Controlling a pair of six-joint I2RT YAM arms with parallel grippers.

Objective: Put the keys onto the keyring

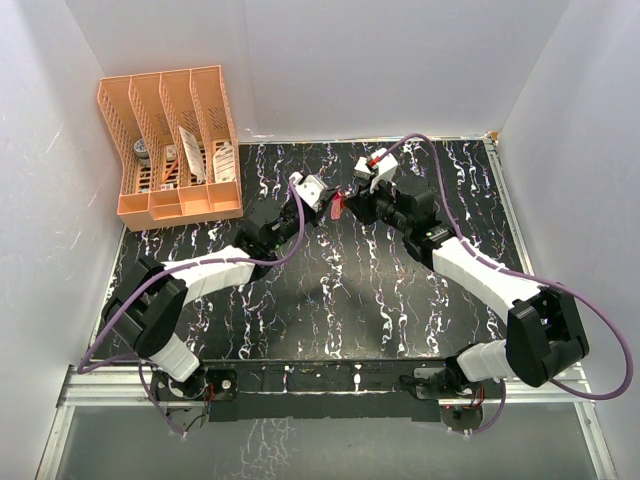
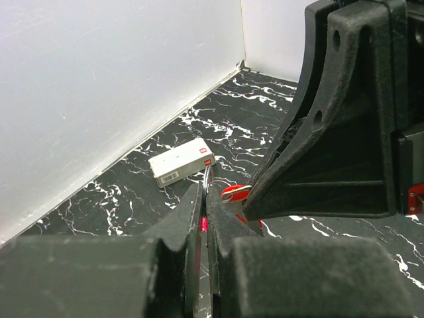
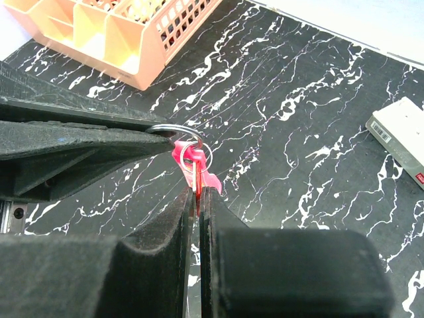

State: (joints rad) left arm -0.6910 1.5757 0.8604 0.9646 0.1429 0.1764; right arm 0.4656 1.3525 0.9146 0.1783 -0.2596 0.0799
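My two grippers meet above the middle back of the table. My left gripper (image 2: 204, 190) is shut on the keyring (image 2: 209, 173), a thin metal ring that stands out of its fingertips. In the right wrist view the ring (image 3: 173, 130) sticks out of the left finger (image 3: 79, 142), and the pink tag (image 3: 211, 177) hangs below it. My right gripper (image 3: 198, 192) is shut on the red-headed key (image 3: 198, 173), held edge-on against the ring. The red head (image 2: 236, 193) also shows in the left wrist view. A red spot (image 1: 338, 207) marks the meeting place from above. I cannot make out the pale key for certain.
A white rectangular box (image 2: 180, 161) with red marks lies on the black marbled table near the back wall; it also shows in the right wrist view (image 3: 401, 138). An orange slotted organizer (image 1: 170, 150) with small items stands at the back left.
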